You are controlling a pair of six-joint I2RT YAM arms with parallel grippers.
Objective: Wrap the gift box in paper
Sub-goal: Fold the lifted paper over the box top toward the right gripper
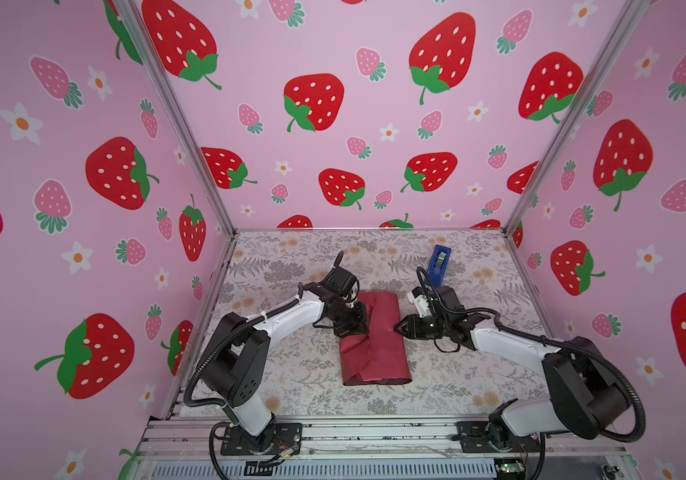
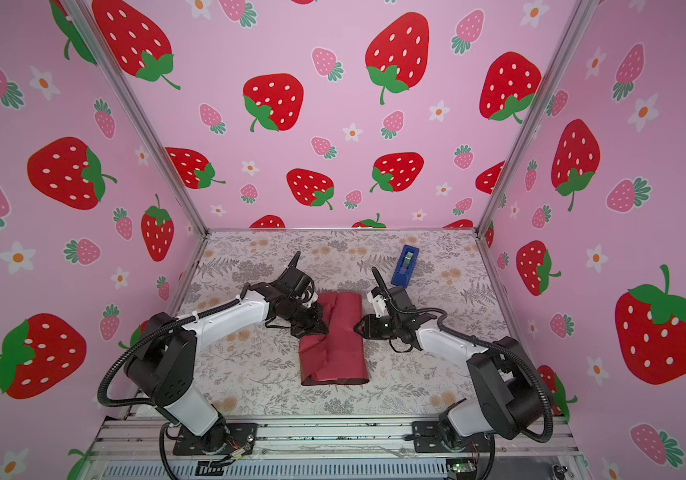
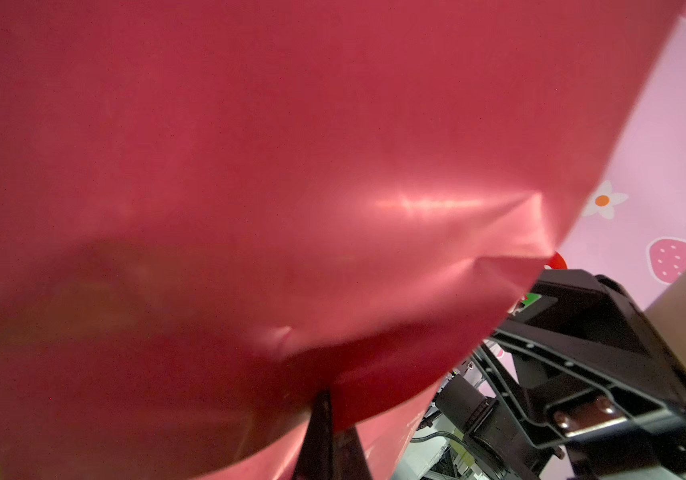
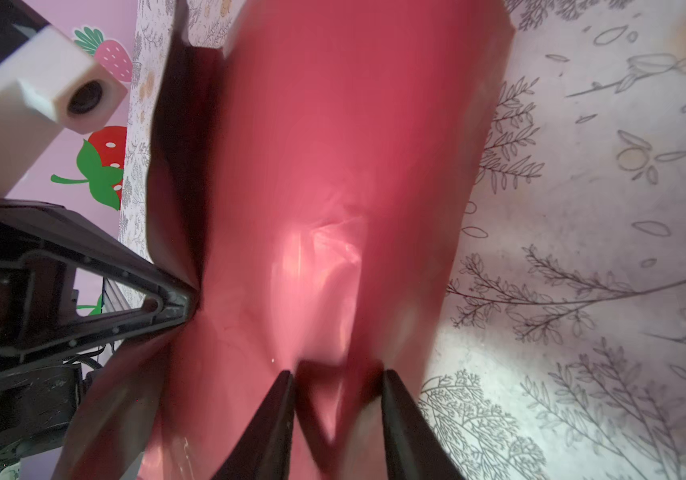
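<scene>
The maroon paper (image 1: 378, 345) (image 2: 341, 340) lies mid-table, folded over into a long tube shape. The gift box is hidden beneath it. My left gripper (image 1: 363, 322) (image 2: 324, 323) is at the paper's left side, shut on a raised edge of the sheet. In the left wrist view the paper (image 3: 291, 166) fills the picture and the closed gripper (image 3: 326, 409) pinches it. My right gripper (image 1: 396, 327) (image 2: 356, 327) touches the paper's right side. In the right wrist view this gripper (image 4: 337, 374) has its jaws apart, with a loose fold of paper (image 4: 333, 145) between them.
A bright-blue tape dispenser (image 1: 439, 262) (image 2: 405, 266) stands at the back right, behind the right arm. The floral tabletop (image 1: 312, 365) is walled by strawberry-print panels on three sides. The arm bases sit on the metal rail (image 1: 374, 432) at the front.
</scene>
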